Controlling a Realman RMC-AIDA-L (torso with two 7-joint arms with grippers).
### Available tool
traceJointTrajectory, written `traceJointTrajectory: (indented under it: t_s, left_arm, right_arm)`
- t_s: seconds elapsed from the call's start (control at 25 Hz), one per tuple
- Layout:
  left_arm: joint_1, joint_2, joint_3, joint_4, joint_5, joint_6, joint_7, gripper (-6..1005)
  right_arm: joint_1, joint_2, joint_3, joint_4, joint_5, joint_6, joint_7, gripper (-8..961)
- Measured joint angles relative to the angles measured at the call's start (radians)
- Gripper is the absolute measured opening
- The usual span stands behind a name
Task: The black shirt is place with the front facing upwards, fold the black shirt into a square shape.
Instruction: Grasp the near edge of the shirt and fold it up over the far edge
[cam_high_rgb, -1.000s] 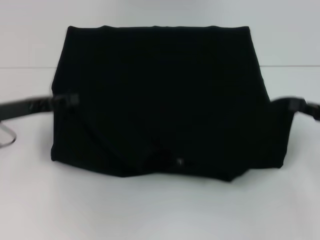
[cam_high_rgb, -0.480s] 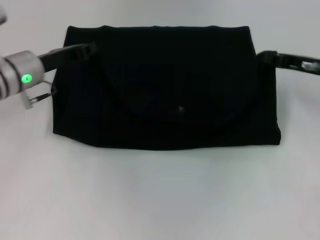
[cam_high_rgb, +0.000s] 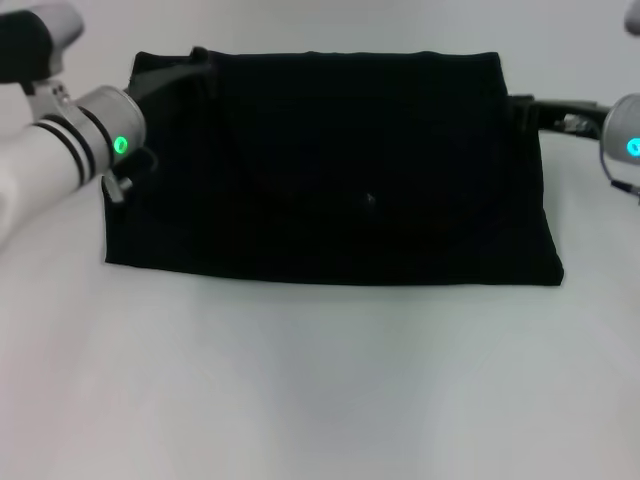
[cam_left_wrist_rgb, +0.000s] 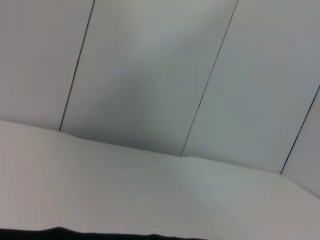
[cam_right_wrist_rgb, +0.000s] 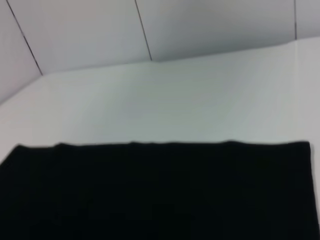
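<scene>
Black shirt (cam_high_rgb: 330, 170) lies folded on our bench (cam_high_rgb: 320, 380); the head view and the right wrist view show its far edge. Left hand (cam_high_rgb: 185, 72) and right hand (cam_high_rgb: 525, 108) sit at its far corners, perhaps pinching; we cannot tell.

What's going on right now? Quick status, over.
Left gripper at black shirt's far left corner, right gripper at its right edge. Shirt folded into a wide rectangle. Nothing in the way.

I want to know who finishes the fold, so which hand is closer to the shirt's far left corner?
Left. The left hand is at the far left corner of the black shirt; the right hand is at its right edge.
</scene>
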Motion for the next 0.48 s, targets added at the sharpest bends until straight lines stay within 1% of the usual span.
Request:
traceJointTrajectory:
  t_s: [0.12, 0.16, 0.28, 0.44, 0.48]
  left_arm:
    - [0.007, -0.021, -0.003, -0.002, -0.018, -0.023, 0.041, 23]
    - [0.01, -0.025, -0.003, -0.002, -0.019, -0.026, 0.046, 23]
    - [0.022, -0.036, 0.0, -0.004, -0.02, -0.039, 0.062, 23]
    - [0.031, -0.049, 0.001, -0.006, -0.02, -0.049, 0.091, 23]
    - [0.032, -0.049, 0.002, -0.006, -0.02, -0.049, 0.093, 23]
  right_arm:
    - [-0.001, 0.017, 0.004, 0.022, 0.003, 0.044, -0.042, 158]
    - [-0.004, 0.025, 0.004, 0.025, 0.01, 0.057, -0.057, 160]
    - [-0.014, 0.039, -0.001, 0.027, 0.035, 0.074, -0.089, 167]
    - [-0.025, 0.043, -0.002, 0.034, 0.038, 0.08, -0.095, 177]
    - [-0.027, 0.043, -0.002, 0.036, 0.038, 0.08, -0.096, 179]
